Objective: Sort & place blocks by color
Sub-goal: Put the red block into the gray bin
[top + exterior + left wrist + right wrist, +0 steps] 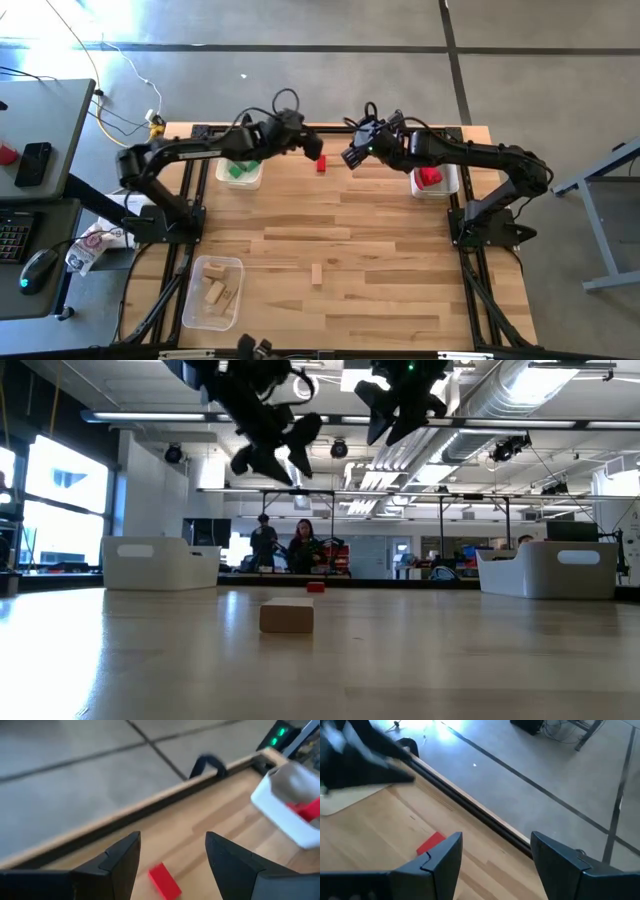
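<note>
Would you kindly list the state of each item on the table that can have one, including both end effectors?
Left end effector: open, empty, raised above the red block.
Right end effector: open, empty, raised near the red block.
Red block: loose on the table, between the bins.
Wood block: loose mid-table.
Left bin: holds green blocks.
Right bin: holds red blocks.
Clear tray: holds wood blocks.

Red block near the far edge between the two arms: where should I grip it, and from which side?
Come straight down on the red block; it lies flat, alone on bare wood. Close across its narrow width, on the long faces. The open left gripper already frames it.
</note>
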Available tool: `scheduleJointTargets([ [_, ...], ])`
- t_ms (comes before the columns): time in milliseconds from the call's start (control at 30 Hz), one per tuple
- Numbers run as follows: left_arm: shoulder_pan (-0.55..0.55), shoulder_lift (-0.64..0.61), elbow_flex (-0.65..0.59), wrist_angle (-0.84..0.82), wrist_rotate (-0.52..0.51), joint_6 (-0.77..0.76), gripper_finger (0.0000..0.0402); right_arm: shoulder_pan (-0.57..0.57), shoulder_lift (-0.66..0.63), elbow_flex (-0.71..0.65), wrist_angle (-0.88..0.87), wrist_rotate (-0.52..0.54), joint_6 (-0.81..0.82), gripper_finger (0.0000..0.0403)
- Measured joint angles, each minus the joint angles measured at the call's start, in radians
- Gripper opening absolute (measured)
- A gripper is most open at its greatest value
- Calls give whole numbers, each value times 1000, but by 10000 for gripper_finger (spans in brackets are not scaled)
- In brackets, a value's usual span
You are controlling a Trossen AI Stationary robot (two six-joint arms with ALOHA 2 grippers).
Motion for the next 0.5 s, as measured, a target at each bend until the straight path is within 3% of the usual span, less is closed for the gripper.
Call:
scheduleJointTargets([
  [500,14,240,0,47,140,-203,211,-3,0,0,-47,-40,54,222],
])
